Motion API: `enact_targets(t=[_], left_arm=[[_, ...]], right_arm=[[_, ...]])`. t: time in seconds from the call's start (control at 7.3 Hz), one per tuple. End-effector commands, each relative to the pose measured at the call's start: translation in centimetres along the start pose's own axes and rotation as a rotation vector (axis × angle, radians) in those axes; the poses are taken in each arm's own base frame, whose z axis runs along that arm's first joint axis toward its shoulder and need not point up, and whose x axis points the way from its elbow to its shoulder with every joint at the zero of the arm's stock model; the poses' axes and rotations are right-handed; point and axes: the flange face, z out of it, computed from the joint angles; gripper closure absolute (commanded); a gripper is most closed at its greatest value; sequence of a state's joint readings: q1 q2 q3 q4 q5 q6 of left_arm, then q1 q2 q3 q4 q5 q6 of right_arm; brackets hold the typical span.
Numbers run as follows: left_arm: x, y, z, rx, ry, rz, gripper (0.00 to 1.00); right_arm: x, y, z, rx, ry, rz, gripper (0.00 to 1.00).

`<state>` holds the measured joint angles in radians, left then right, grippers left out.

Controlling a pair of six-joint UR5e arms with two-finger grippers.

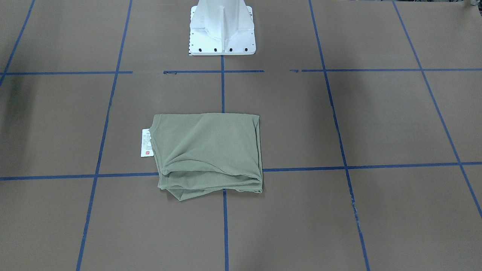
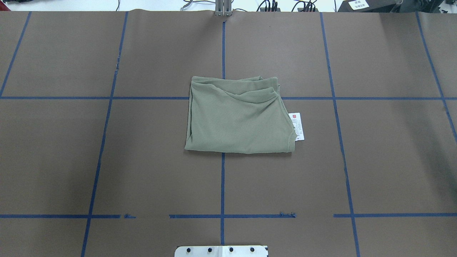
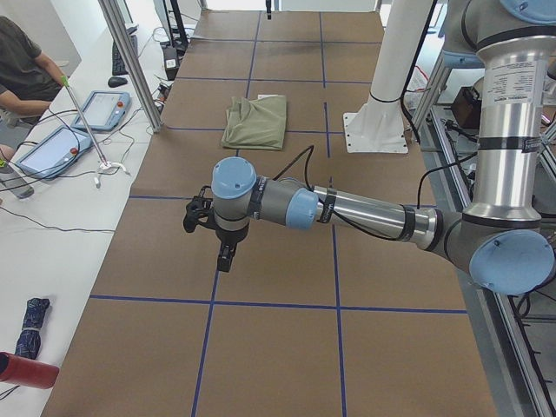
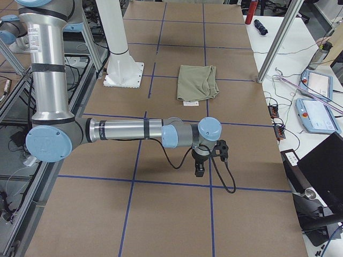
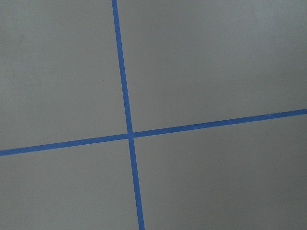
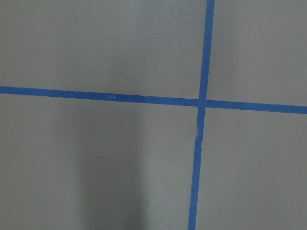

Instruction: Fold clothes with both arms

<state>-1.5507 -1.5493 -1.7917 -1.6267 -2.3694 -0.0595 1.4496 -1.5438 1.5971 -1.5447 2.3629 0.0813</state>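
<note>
The sage-green shirt (image 2: pixel 239 116) lies folded into a compact rectangle at the table's middle, its white hang tag (image 2: pixel 297 126) with a red mark sticking out on one side. It also shows in the front view (image 1: pixel 207 154), the left view (image 3: pixel 256 122) and the right view (image 4: pixel 197 83). My left gripper (image 3: pixel 226 258) hangs over bare table far from the shirt, seen only in the left view. My right gripper (image 4: pixel 199 170) hangs over bare table far from the shirt, seen in the right view and at the top edge of the left view. I cannot tell whether either is open or shut. Both wrist views show only table and tape.
Brown table (image 2: pixel 385 160) with a blue tape grid (image 2: pixel 222 178). The white pedestal base (image 1: pixel 222 28) stands behind the shirt. Metal frame posts (image 3: pixel 130 65), pendants (image 4: pixel 316 115) and cables sit on the side bench. A seated person (image 3: pixel 22 74) is by the bench.
</note>
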Motion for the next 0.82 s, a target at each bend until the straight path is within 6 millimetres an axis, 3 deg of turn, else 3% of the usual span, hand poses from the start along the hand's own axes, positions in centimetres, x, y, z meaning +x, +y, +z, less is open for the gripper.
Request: enact_targets(t=[0.0, 0.27, 0.68], left_arm=[[-0.4, 0.0, 0.4, -0.004, 0.000, -0.003, 0.00], [-2.4, 0.1, 2.4, -0.042, -0.002, -0.041, 0.00], [-1.8, -0.6, 1.8, -0.031, -0.002, -0.031, 0.00]], right_arm=[[-0.5, -0.1, -0.4, 0.009, -0.002, -0.009, 0.00], [-1.5, -0.1, -1.8, 0.028, -0.003, -0.022, 0.00], [-1.6, 0.2, -3.1, 0.054, -0.003, -0.025, 0.00]])
